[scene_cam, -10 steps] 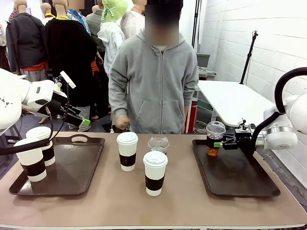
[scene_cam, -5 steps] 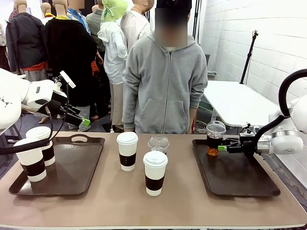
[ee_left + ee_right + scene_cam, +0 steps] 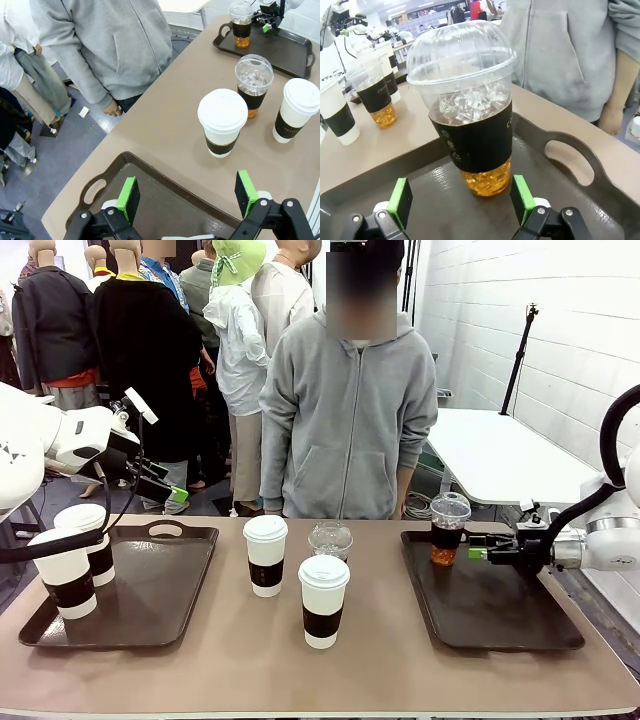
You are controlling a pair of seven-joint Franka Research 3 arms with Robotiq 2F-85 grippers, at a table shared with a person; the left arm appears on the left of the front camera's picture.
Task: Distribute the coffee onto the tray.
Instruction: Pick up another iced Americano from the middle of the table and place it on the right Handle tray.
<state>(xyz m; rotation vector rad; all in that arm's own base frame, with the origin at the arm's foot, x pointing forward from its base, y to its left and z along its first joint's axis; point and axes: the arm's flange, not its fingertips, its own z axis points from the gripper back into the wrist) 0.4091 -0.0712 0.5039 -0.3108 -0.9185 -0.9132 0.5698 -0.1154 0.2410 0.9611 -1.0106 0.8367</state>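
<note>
Looking across long tan-brown table (image 3: pixel 400 670) toward person in grey zip hoodie (image 3: pixel 345 430) at 12 o'clock, arms down, hands off tabletop. White left arm (image 3: pixel 30 450) at 9 o'clock side, white right arm (image 3: pixel 620 540) at 3 o'clock side.

Dark brown plastic left tray (image 3: pixel 160 590) w/ handle cut-outs at 9 o'clock of table; matching right tray (image 3: pixel 500 615) at 3 o'clock.

Coffee, six cups total. Two white paper cups w/ white lids & dark brown sleeves on left tray, at its 8 o'clock corner: front tray cup (image 3: pixel 62 575) just beside rear tray cup (image 3: pixel 92 540). Two more of same kind on bare table near centre, apart: far centre cup (image 3: pixel 265 555) at approx 11 o'clock of near centre cup (image 3: pixel 323 602). Clear dome-lidded plastic cup w/ ice, amber drink & dark sleeve, the table iced cup (image 3: pixel 330 538), at 3 o'clock of far centre cup, near it, lower part hidden in front view. Second of that kind, the tray iced cup (image 3: pixel 448 530), upright on right tray at its 11 o'clock corner, by handle cut-out.

Left gripper (image 3: pixel 170 492) hanging above 12 o'clock edge of left tray; green pads (image 3: pixel 129 197) spread wide, gripping nothing; tray rim & handle below them in left wrist view, centre cups beyond. Right gripper (image 3: pixel 478 550) low over right tray, just at 3 o'clock of tray iced cup, small gap btwn them in front view; green-padded fingers (image 3: pixel 400 197) spread wider than cup base, pinching nothing, cup just ahead of tips in right wrist view.
</note>
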